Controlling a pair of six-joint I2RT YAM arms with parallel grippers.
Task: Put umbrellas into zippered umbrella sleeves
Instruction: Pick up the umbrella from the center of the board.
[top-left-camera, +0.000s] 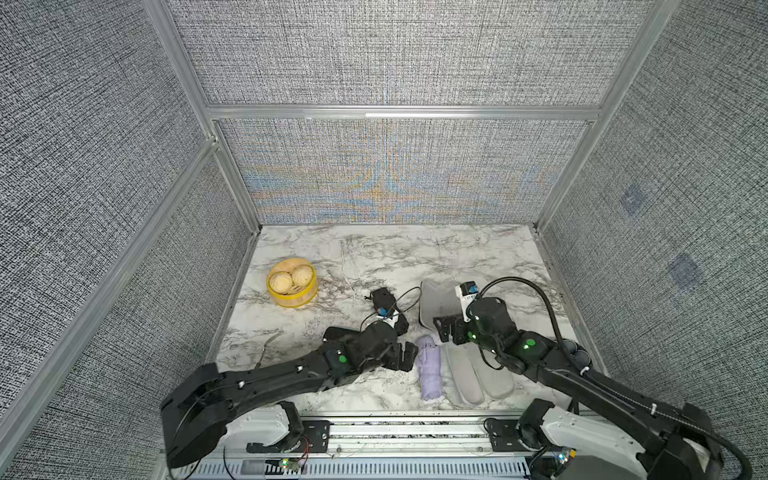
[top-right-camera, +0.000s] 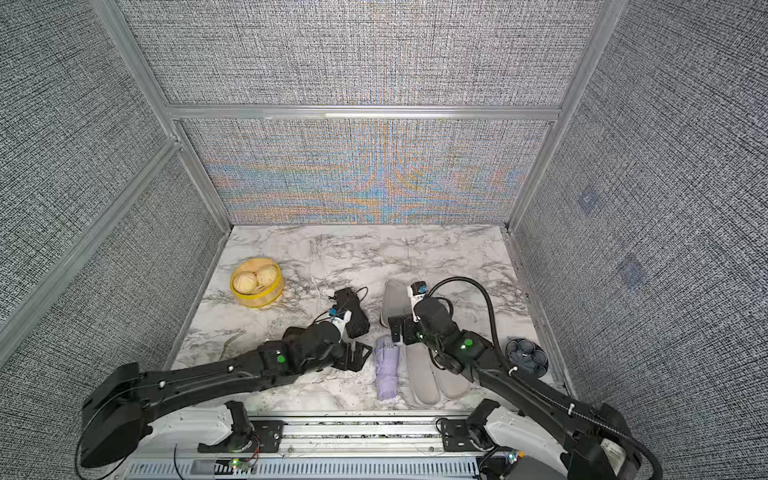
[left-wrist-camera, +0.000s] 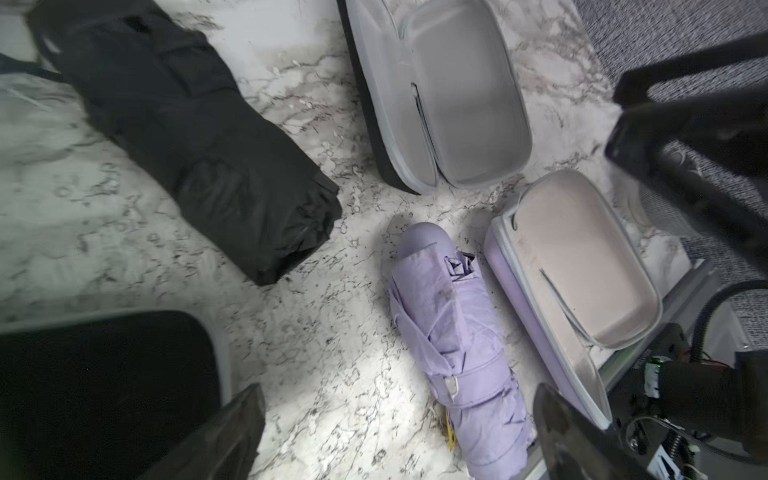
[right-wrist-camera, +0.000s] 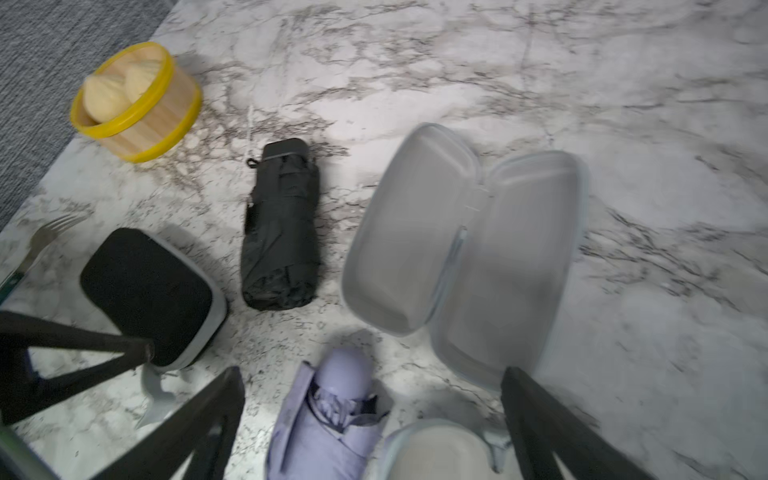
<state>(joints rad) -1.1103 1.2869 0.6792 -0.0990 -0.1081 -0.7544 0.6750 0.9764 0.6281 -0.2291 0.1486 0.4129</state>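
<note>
Left gripper (top-left-camera: 406, 355), jaws spread and empty, is hovering just left of the lavender umbrella (top-left-camera: 430, 370), which is lying near-to-far beside the open lavender sleeve (top-left-camera: 466, 378). Right gripper (top-left-camera: 443, 330), likewise empty, is hanging over its far end.

No writing is legible: faint marks inside the lavender case (left-wrist-camera: 582, 274) and print on the right arm's white camera (top-left-camera: 466, 297) are too blurred.

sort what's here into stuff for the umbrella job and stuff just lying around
For the job: lavender umbrella, black umbrella, open lavender sleeve, open black sleeve.
Lying about: yellow steamer basket, fork, dark round container, black-topped thing with a pale rim.
</note>
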